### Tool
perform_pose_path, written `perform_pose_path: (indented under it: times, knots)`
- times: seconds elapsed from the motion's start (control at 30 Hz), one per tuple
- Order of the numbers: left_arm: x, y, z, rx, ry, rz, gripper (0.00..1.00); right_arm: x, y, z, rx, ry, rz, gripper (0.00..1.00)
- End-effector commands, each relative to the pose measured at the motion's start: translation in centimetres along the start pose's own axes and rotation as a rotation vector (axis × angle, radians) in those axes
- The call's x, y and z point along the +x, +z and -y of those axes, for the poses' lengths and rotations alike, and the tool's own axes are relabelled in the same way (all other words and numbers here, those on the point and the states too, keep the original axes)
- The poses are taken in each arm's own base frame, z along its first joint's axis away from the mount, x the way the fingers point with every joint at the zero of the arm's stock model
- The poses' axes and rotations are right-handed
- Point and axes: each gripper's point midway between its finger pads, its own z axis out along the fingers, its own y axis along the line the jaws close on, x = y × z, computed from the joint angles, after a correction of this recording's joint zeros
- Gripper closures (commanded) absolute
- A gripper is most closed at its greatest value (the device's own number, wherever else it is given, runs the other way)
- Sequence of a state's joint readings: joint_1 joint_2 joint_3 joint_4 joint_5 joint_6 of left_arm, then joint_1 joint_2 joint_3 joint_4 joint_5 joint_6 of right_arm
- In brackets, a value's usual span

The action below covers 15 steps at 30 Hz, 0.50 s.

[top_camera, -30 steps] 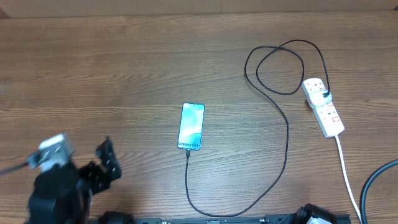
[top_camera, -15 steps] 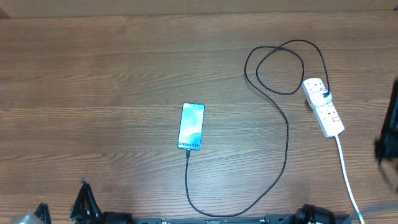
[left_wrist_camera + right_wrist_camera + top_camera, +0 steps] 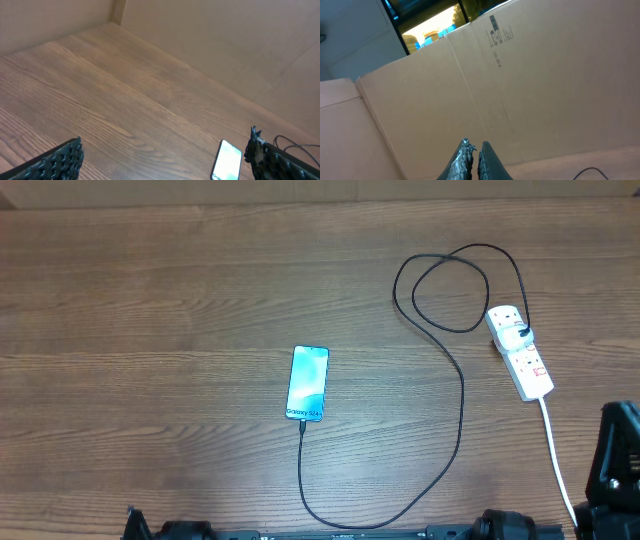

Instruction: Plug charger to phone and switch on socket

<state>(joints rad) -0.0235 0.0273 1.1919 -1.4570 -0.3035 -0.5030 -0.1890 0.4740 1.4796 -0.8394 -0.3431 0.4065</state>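
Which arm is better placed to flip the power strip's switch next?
Right. In the overhead view the right arm sits close to the socket's near end, its gripper shut, handy for pressing a switch. The left arm is far off at bottom-left, beyond the phone.

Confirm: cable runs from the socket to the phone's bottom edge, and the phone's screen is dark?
No: the screen of the phone is lit, light blue, in the overhead view. The cable does run from the socket to the phone's bottom edge.
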Motion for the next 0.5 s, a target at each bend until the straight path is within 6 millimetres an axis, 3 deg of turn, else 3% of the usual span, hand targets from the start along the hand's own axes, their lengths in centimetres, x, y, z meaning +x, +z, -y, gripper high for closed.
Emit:
perform_pose_path:
  times: [0.0, 0.47]
  knots:
    - [-0.2, -0.7, -0.4, -0.009, -0.03, 0.035, 0.01, 0.0, -2.2, -1.0, -0.022, -0.026, 0.033, 0.93]
    - [0.0, -0.7, -0.5, -0.013, -0.027, 0.028, 0.0, 0.2, -8.7, -3.6, -0.098, -0.067, 0.139, 0.89]
